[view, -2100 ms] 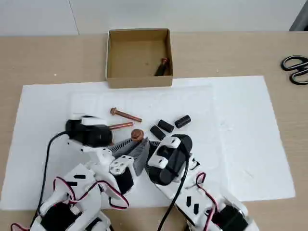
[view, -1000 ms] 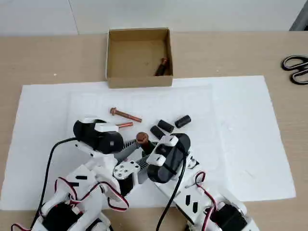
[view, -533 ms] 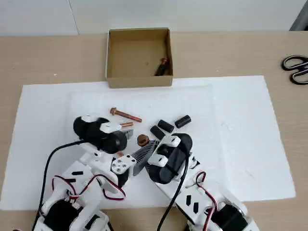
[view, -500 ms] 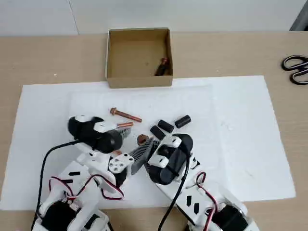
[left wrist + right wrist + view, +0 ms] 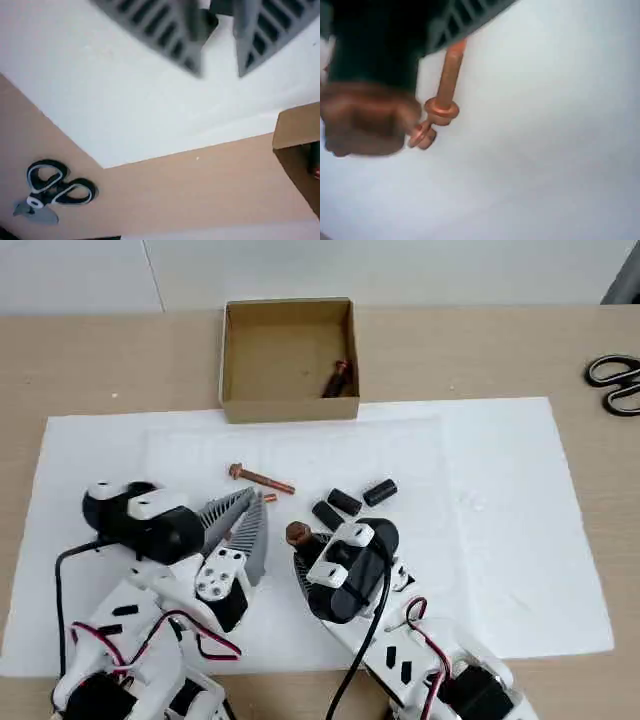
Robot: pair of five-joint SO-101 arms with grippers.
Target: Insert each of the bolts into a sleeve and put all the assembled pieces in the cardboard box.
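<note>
1. Left gripper is now sitting at the lower left of the high view, having swung away from the centre, where it was meeting the other arm half a second ago. Its ribbed grey plastic fingers are standing parted with nothing between them.
2. Just right of it, at lower centre, the right gripper is still pinching the sleeved bolt, smooth copper-coloured metal with a round flanged head showing above a dark sleeve. With the left gripper gone, the bolt is staying seated, so this insertion looks finished and the piece ready for boxing.
3. Slightly farther up, a second loose bolt is peeking out just beyond the left gripper's fingertips. A long slim copper bolt is lying above it on the flat white sheet.
4. Right of these, three short matte-black cylindrical sleeves are lying loose, waiting for bolts.
5. At upper centre, the square brown cardboard box is holding one assembled piece against its right wall.
6. At the far right edge, black-handled scissors are lying on the pale wooden table.
</note>
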